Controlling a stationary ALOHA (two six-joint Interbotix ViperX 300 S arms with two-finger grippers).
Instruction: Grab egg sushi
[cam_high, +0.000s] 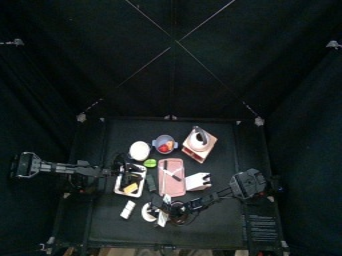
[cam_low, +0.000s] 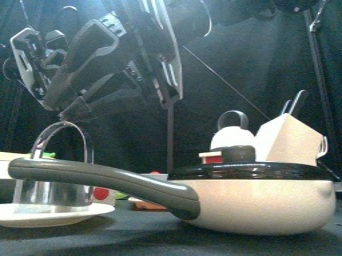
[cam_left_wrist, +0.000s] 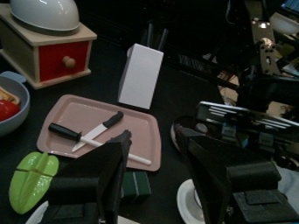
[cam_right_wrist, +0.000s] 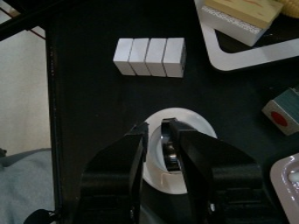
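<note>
Top view: the egg sushi (cam_high: 130, 183) appears to lie in the white tray, near the left gripper (cam_high: 104, 176); the right gripper (cam_high: 178, 210) is well apart.

Front view: sushi hidden.

Left wrist view: jaws wide apart, empty.

Right wrist view: jaws open, empty, above a saucer (cam_right_wrist: 193, 122).

Risk: taking the nearby white block (cam_right_wrist: 149, 57), or hitting the tray's rim.

Crowded black table (cam_high: 107, 135); black curtains (cam_high: 80, 60) all round.

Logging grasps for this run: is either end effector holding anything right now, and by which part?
Nothing is visibly held. The left end effector is open and empty above the white tray; the right end effector looks open, empty, over a white saucer.
</note>
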